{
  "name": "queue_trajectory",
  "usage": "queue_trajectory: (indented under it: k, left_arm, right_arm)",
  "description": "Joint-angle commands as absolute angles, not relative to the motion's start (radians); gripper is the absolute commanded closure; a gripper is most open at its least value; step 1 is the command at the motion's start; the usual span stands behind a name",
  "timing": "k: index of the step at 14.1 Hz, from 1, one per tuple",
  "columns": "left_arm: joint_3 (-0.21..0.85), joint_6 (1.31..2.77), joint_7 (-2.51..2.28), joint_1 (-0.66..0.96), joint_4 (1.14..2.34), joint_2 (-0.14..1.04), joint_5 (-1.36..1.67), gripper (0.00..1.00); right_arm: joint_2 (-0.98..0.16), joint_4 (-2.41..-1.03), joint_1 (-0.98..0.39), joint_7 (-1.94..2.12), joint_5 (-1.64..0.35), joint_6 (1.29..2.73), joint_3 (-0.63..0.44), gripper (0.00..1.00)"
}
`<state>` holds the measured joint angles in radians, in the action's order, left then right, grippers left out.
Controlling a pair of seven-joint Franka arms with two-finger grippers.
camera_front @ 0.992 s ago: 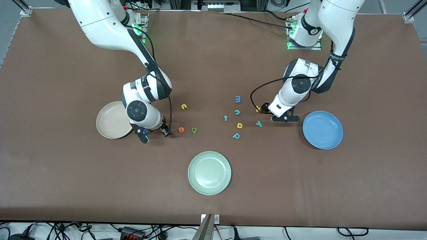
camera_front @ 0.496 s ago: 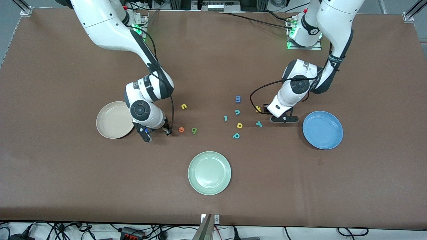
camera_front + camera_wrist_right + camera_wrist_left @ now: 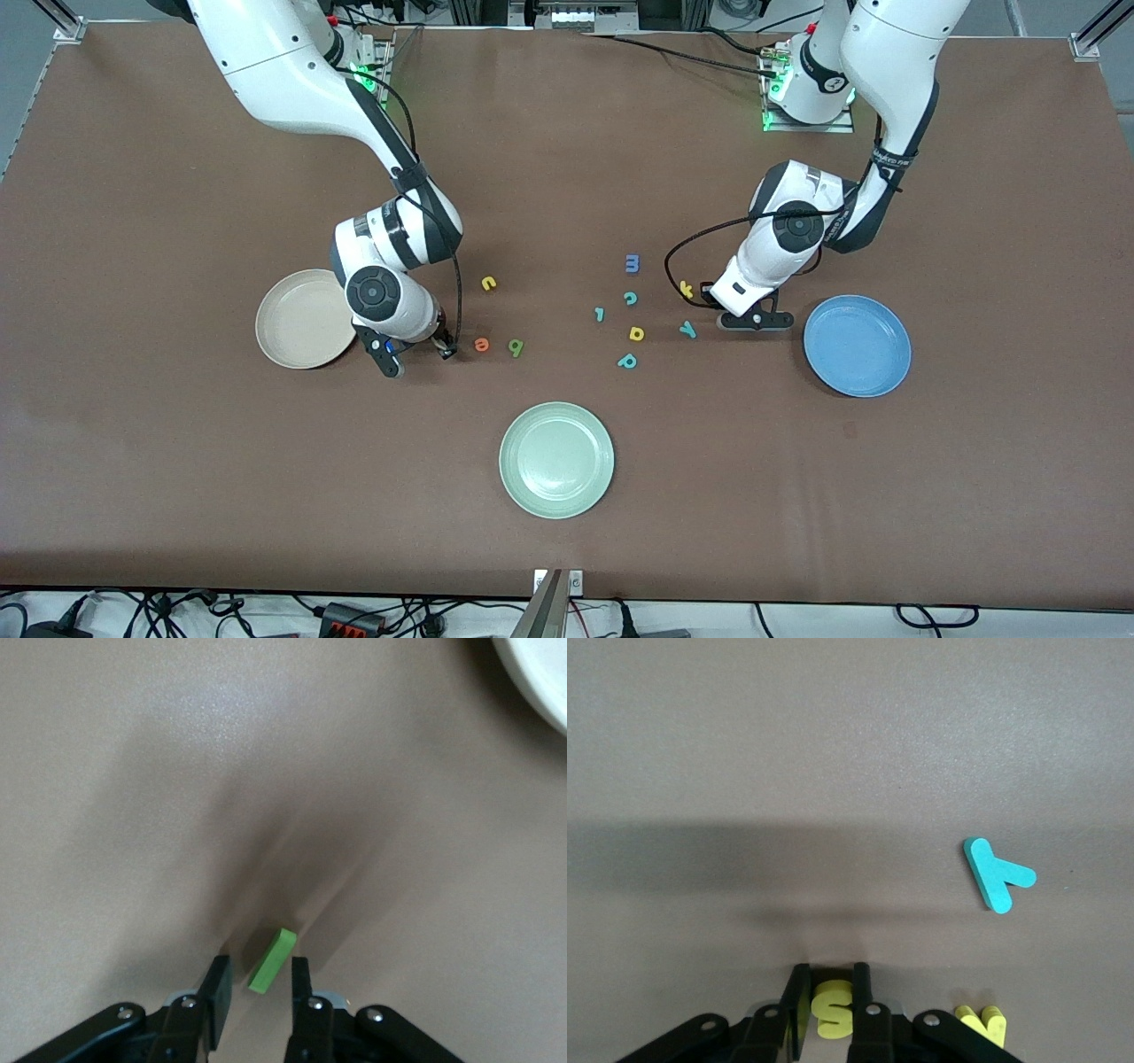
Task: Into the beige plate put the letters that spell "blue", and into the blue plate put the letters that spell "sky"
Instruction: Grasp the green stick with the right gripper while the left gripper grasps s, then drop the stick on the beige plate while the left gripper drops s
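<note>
A wide brown matte worktop (image 3: 177, 461) carries three round rimmed plates: a beige one (image 3: 297, 321) toward the right arm's end, a bright blue one (image 3: 857, 346) toward the left arm's end, and a pale green one (image 3: 556, 459) between them, nearest the front camera. Small foam letters lie scattered between the beige and blue plates: a yellow "u" (image 3: 488, 283), orange "e" (image 3: 481, 344), green "b" (image 3: 516, 347), blue "m" (image 3: 633, 262), teal "c" (image 3: 630, 298), teal hooked letter (image 3: 600, 314), yellow "a" (image 3: 636, 333), teal "p" (image 3: 627, 361), teal "y" (image 3: 687, 329) and yellow "k" (image 3: 686, 289).

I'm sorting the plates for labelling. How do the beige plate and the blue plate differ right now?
The beige plate is cream; the blue plate is bright blue. The beige plate lies toward the right arm's end of the table, the blue plate toward the left arm's end. The right arm's wrist overlaps the beige plate's rim in the front view; the blue plate shows whole. Both are round, rimmed, empty and alike in size.
</note>
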<state>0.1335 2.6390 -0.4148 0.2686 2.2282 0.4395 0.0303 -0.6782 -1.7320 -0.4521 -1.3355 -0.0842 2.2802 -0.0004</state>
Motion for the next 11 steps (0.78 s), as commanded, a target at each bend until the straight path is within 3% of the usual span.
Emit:
queue_trajectory:
  k: [1, 2, 4, 8, 11]
  left_arm:
    - [0.135, 2.646, -0.446, 0.275, 2.221, 0.456, 0.020, 0.76]
    - [0.135, 2.646, -0.446, 0.276, 2.221, 0.456, 0.018, 0.78]
    - [0.135, 2.643, -0.443, 0.275, 2.220, 0.451, 0.018, 0.96]
    - [0.120, 2.584, -0.425, 0.256, 2.203, 0.382, 0.020, 0.97]
    - [0.115, 2.362, -0.368, 0.195, 2.079, 0.362, 0.012, 0.97]
  right_arm:
    - [-0.670, -1.750, -0.457, -1.333, -0.092, 2.292, -0.005, 0.68]
    - [-0.672, -1.750, -0.459, -1.327, -0.092, 2.290, -0.005, 0.70]
    - [-0.670, -1.750, -0.457, -1.301, -0.092, 2.284, -0.003, 0.79]
    - [-0.666, -1.740, -0.454, -1.240, -0.092, 2.283, -0.006, 0.89]
    - [-0.652, -1.730, -0.451, -1.206, -0.081, 2.252, -0.014, 0.89]
